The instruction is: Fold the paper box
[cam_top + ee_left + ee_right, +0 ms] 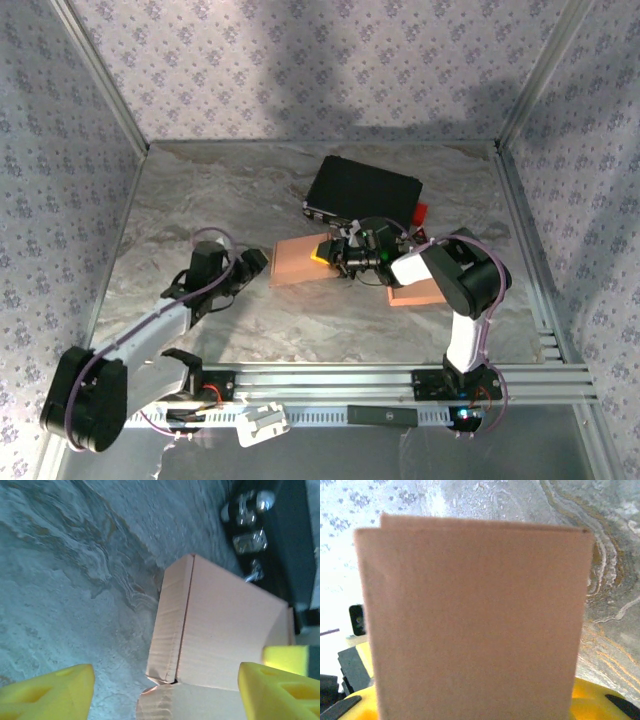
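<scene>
The paper box point(298, 263) is a flat tan cardboard piece in the middle of the table. In the left wrist view the paper box point(225, 625) shows a folded side strip and a creased corner. My left gripper point(256, 262) stands just off its left edge. The left gripper point(165, 695) is open, its yellow fingers point(50, 692) wide apart, and the box's corner lies between them untouched. My right gripper point(330, 256) reaches over the box's right end. A cardboard panel point(475, 615) is held in the right gripper's jaws.
A black case point(365, 189) lies behind the box, with a small red object point(421, 211) at its right. Another tan cardboard piece point(420, 293) lies under my right arm. Patterned walls and metal rails close in the marbled table point(200, 200).
</scene>
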